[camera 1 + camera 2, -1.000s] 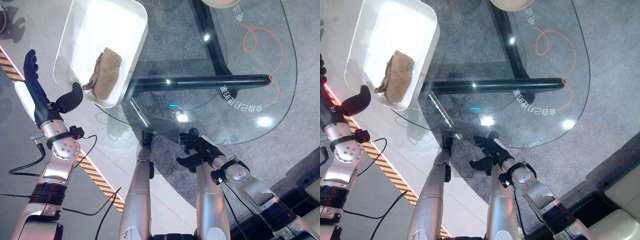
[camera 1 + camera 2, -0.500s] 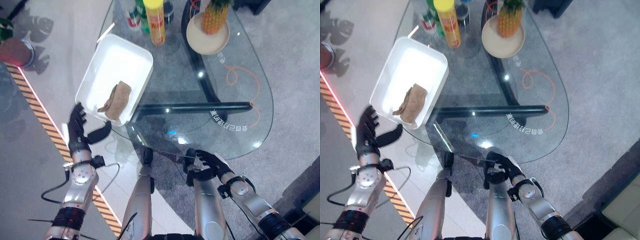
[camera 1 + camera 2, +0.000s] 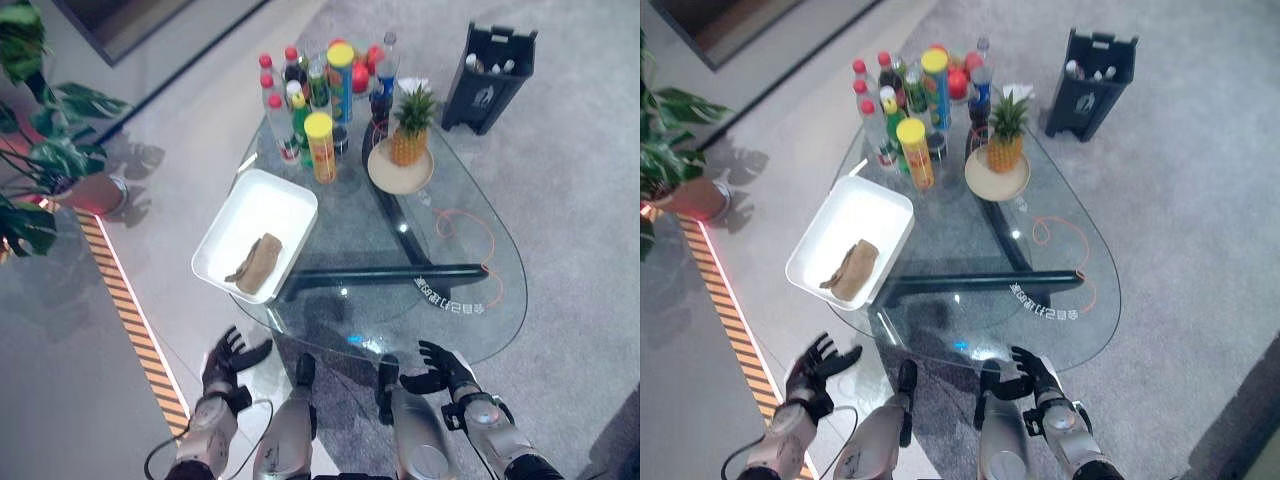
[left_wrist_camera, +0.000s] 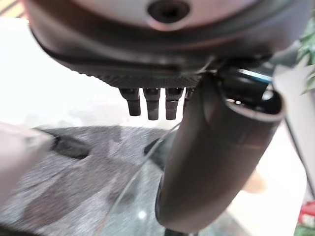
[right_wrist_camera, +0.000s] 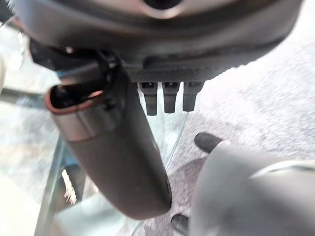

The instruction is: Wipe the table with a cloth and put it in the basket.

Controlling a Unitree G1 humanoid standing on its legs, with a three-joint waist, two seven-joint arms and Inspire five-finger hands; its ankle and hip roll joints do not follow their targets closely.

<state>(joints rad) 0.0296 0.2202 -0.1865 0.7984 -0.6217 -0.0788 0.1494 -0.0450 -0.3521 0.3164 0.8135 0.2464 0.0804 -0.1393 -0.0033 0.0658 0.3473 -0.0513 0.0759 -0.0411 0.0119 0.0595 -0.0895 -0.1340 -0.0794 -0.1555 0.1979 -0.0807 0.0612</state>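
Cloth: we find the cloth (image 3: 257,264) lying crumpled in the white basket (image 3: 232,236) — a tan, soft-looking rag, bunched into a loose fold near the basket's near end. No hand touches it.

Basket: a shallow rectangular tray with rounded corners and a smooth, glossy white wall, sitting on the left part of the table (image 3: 470,315) with its near corner by the table's rim. We judge it sits there so the left arm can reach it easily.

Table: clear glass, rounded in outline, with a dark frame showing through the top and an orange line printed in a loop with the lettering on its right part.

Left hand: the left hand (image 3: 228,361) hovers low beside the table's near-left edge, well apart from the basket — fingers straight and fanned, thumb out, nothing in it.

Right hand: the right hand (image 3: 437,368) hangs just before the table's near edge, fingers loosely extended, holding nothing.

Progress: with the cloth in the basket and both hands free, we judge the task to be at or near its end.

Far end: a cluster of bottles (image 3: 290,100) and tall yellow-lidded cans (image 3: 320,146) stands at the far end, beside a pineapple (image 3: 408,135) on a round plate (image 3: 385,178).

Surroundings: a dark bin (image 3: 485,75) stands on the grey carpet beyond the table, a potted plant (image 3: 45,150) at the left.
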